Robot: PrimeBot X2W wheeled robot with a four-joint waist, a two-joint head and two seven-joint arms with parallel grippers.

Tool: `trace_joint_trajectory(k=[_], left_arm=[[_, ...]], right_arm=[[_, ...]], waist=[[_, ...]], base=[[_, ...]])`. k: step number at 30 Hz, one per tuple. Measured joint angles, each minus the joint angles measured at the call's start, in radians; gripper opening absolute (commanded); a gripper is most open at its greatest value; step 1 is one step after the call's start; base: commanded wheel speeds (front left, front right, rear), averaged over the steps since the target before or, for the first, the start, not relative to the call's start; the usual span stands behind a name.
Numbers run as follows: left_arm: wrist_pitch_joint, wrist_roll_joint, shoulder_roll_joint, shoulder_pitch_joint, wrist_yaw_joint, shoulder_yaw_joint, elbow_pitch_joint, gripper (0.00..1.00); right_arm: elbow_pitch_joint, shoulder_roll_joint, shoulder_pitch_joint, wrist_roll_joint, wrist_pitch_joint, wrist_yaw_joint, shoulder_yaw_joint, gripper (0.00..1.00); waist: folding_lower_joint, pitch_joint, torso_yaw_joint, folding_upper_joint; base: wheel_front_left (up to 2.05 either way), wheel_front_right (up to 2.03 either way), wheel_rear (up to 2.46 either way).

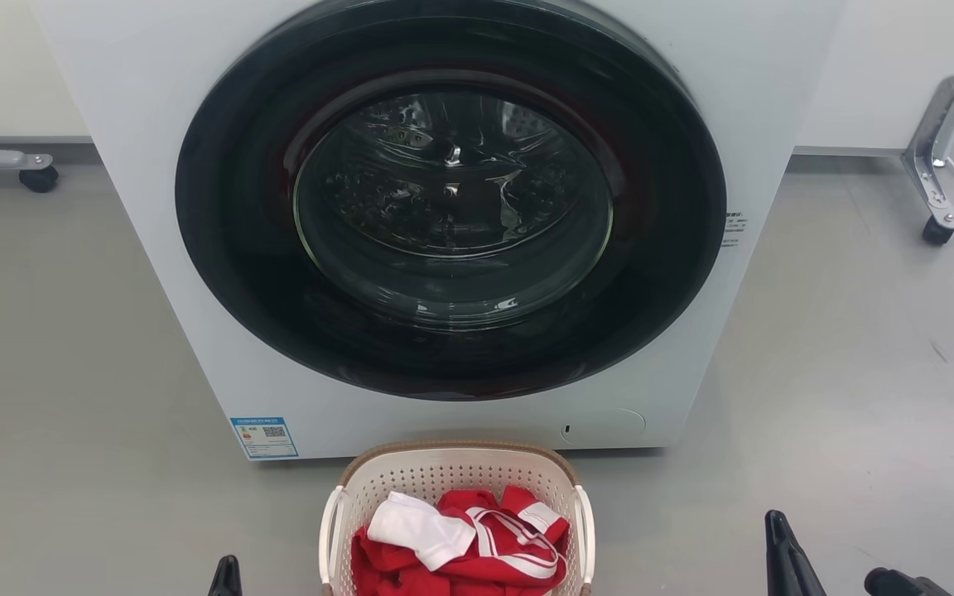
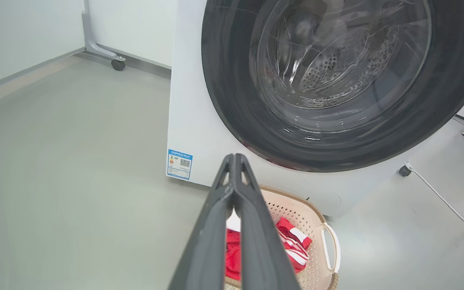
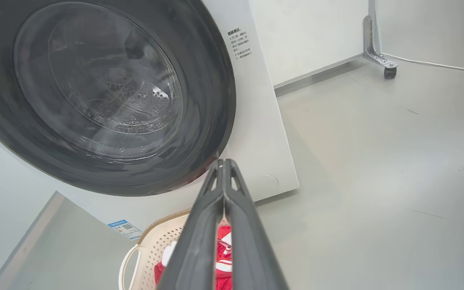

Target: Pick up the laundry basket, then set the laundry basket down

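A lab-like laundry mock-up: washing machine (image 1: 452,215) on bare grey floor (image 1: 858,372), castered white partitions (image 1: 874,74).

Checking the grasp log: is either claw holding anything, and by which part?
Nothing. The left claw and right claw are shut empty, clear of the basket.

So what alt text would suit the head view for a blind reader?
A cream laundry basket holding red and white clothes sits on a grey floor before a white washing machine with a round dark door. The dark tips of the left gripper and right gripper flank it at the bottom edge.
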Motion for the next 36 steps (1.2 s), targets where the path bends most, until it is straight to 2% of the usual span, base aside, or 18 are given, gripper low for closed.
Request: trace_joint_trajectory(k=[36], left_arm=[[0.130,-0.506,-0.005,-0.121,-0.088,0.088,0.081,0.00]], right_arm=[[0.071,0.004,-0.085,0.486,0.135,0.090,-0.145,0.00]], waist=[[0.0000,0.010,-0.019,-0.0001]], base=[[0.00,0.00,0.00]])
